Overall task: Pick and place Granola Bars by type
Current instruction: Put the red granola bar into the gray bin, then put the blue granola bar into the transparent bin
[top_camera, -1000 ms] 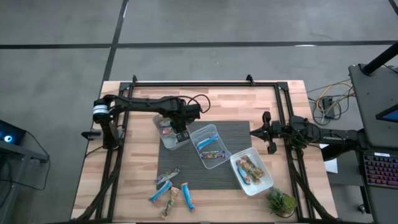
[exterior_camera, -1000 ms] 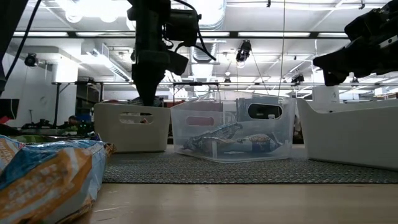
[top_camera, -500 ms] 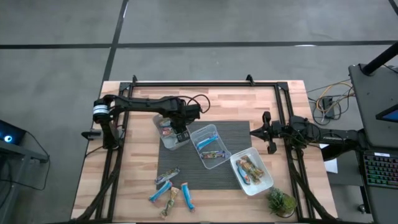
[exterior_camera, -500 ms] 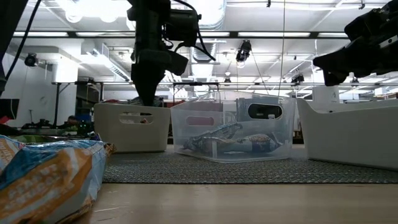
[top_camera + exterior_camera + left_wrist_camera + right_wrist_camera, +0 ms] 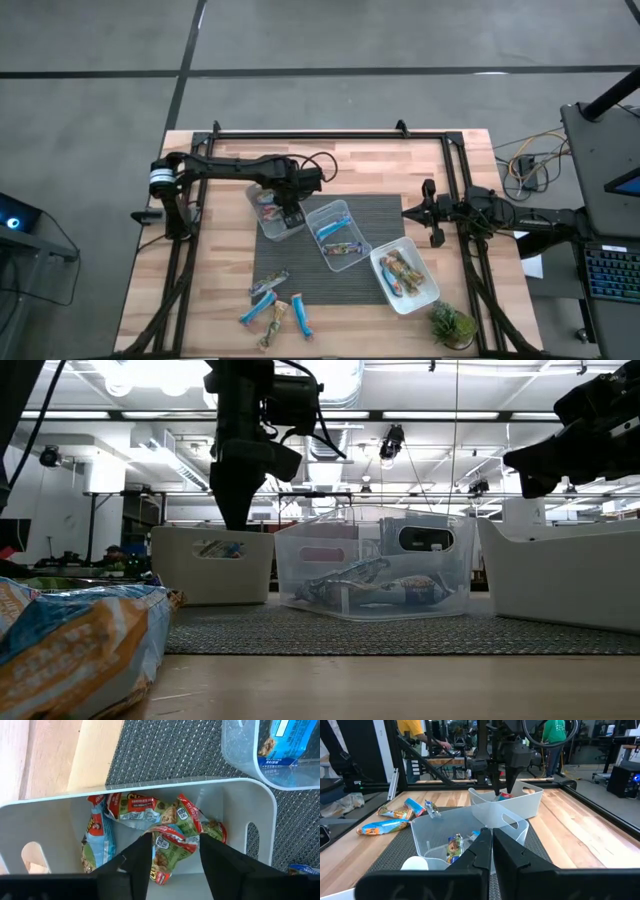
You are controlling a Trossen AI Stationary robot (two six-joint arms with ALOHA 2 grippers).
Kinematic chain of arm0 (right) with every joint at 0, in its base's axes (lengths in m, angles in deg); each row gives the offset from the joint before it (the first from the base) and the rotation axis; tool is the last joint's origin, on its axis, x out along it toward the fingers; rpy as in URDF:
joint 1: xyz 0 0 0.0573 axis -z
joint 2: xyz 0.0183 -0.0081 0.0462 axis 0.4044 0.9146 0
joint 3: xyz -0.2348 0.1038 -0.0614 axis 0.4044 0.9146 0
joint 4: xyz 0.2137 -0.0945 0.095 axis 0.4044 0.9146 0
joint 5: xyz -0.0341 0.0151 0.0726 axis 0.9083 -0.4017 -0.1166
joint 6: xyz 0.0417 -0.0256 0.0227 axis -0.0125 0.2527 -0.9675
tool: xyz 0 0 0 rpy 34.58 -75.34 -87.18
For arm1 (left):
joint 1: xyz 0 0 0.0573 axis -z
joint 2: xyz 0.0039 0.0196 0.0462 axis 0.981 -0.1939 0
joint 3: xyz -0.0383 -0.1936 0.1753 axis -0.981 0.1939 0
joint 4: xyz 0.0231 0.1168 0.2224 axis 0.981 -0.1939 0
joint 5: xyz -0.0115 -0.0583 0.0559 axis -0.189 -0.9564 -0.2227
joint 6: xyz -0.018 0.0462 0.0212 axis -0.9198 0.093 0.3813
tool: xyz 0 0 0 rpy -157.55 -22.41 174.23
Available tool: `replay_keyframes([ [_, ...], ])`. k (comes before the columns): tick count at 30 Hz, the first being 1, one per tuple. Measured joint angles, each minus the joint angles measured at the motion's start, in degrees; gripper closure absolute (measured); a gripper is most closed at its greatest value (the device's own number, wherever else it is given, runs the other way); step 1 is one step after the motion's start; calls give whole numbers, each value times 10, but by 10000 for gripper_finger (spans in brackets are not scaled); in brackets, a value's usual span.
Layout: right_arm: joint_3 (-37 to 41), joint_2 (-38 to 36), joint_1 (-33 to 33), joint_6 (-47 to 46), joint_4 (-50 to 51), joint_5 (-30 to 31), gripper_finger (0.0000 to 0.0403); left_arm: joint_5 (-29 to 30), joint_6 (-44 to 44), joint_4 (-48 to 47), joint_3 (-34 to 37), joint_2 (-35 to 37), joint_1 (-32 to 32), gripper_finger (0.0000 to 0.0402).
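Note:
My left gripper (image 5: 290, 212) hangs over the white left tub (image 5: 262, 226), pointing down, its fingers open on either side of a red-and-green printed granola bar (image 5: 170, 847). That bar lies loose on several like bars (image 5: 131, 806) on the tub's floor. The middle clear tub (image 5: 345, 207) holds a blue bar and a brown-green one, and the right tub (image 5: 428, 291) holds tan ones (image 5: 402, 271) and a blue one. Several more bars (image 5: 270, 300) lie on the wood near the front edge. My right gripper (image 5: 408, 211) waits shut at the table's right side.
The three tubs stand in a slanting row on a dark woven mat (image 5: 375, 210). A small green plant (image 5: 452, 325) stands at the front right corner. A black frame rail (image 5: 330, 134) runs along the table's far edge. Bare wood lies left of the mat.
A bar has dropped inside the left tub: in the low view more wrapper shows through the tub's handle slot than before. Both arms have kept still.

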Motion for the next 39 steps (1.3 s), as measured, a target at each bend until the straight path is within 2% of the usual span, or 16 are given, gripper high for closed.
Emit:
replay_keyframes([
  [15,0,0,0,0,0,0,394,3,-7,-12,0,0,5,254],
  [19,0,0,0,0,0,0,394,4,-4,-13,0,4,6,284],
  [25,0,0,0,0,0,0,394,5,-19,-19,0,21,9,388],
  [36,0,0,0,0,0,0,394,5,-75,-47,-5,60,40,401],
  [39,0,0,0,0,0,0,394,-12,-105,-69,-15,76,56,401],
])
